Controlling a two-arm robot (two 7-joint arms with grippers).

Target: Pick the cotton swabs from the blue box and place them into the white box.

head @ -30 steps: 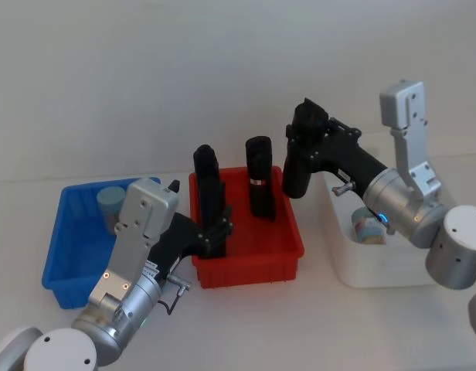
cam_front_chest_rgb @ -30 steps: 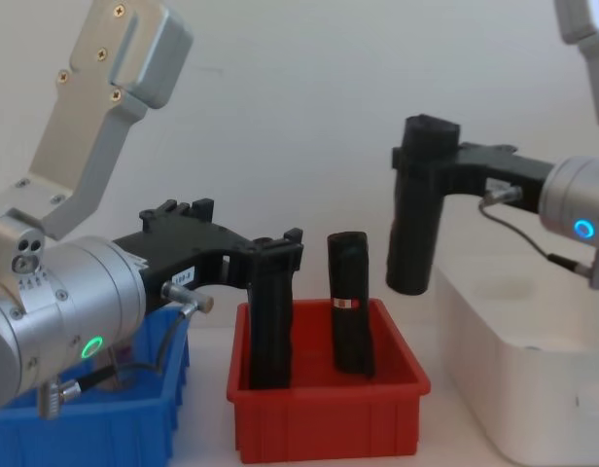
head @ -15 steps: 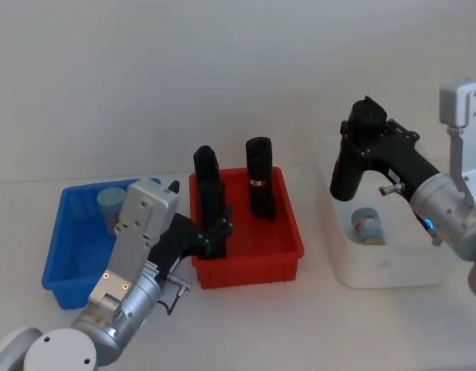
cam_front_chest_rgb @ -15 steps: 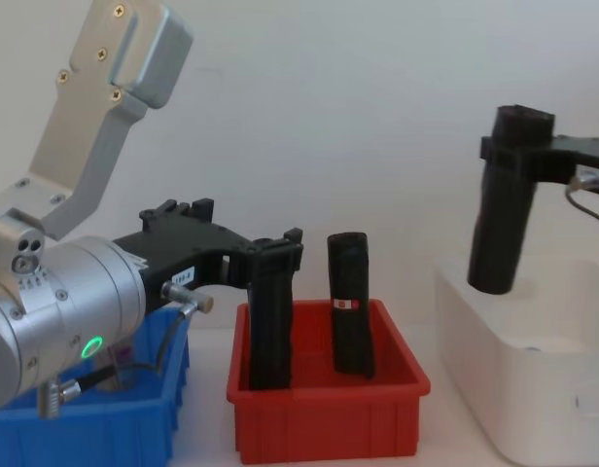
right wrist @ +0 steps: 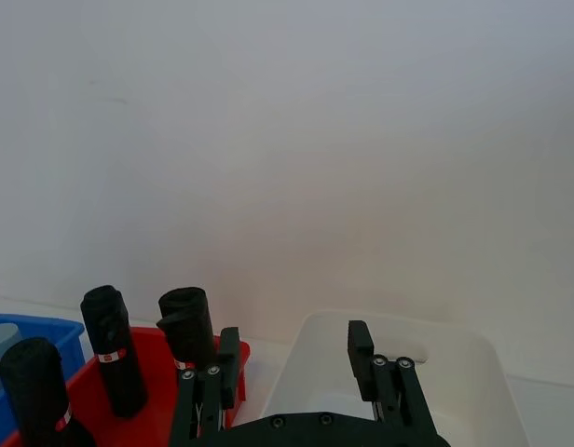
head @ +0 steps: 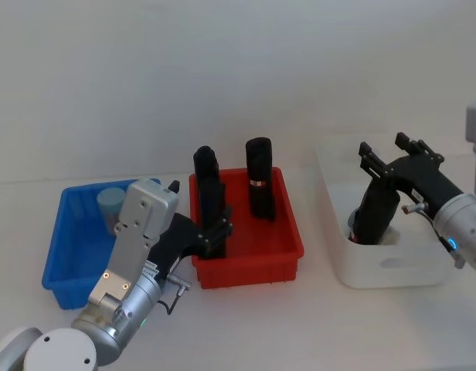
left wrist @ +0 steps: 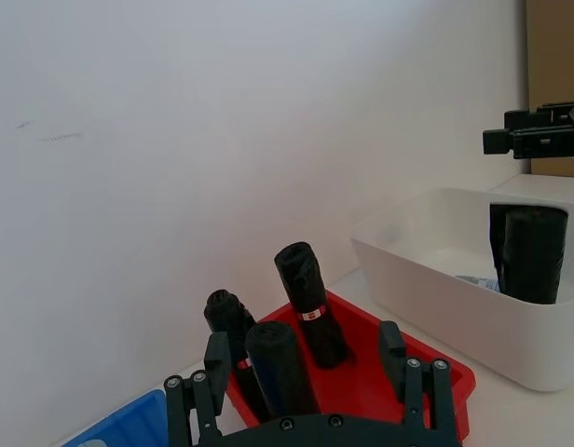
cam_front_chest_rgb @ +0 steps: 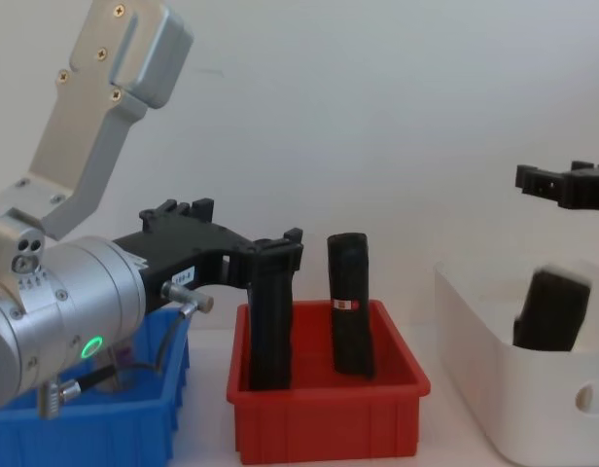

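One cotton swabs tub [head: 110,202] with a pale blue lid stands at the back of the blue box [head: 60,255]. On the right, the white box [head: 392,267] holds a black block [head: 375,218] leaning inside it. My right gripper [head: 389,154] hovers open just above that block, its fingers apart with nothing between them in the right wrist view [right wrist: 293,333]. My left gripper [head: 215,232] is open at the front left of the red bin, level with a black block, not gripping it.
A red bin [head: 249,263] sits between the blue and white boxes and holds upright black blocks [head: 259,185]. My left arm's body [cam_front_chest_rgb: 56,321] looms over the blue box in the chest view. A white wall stands close behind the boxes.
My right gripper carried a black block rightward from above the red bin to over the white box, then let go. The block now rests in the white box. The left arm stayed still.
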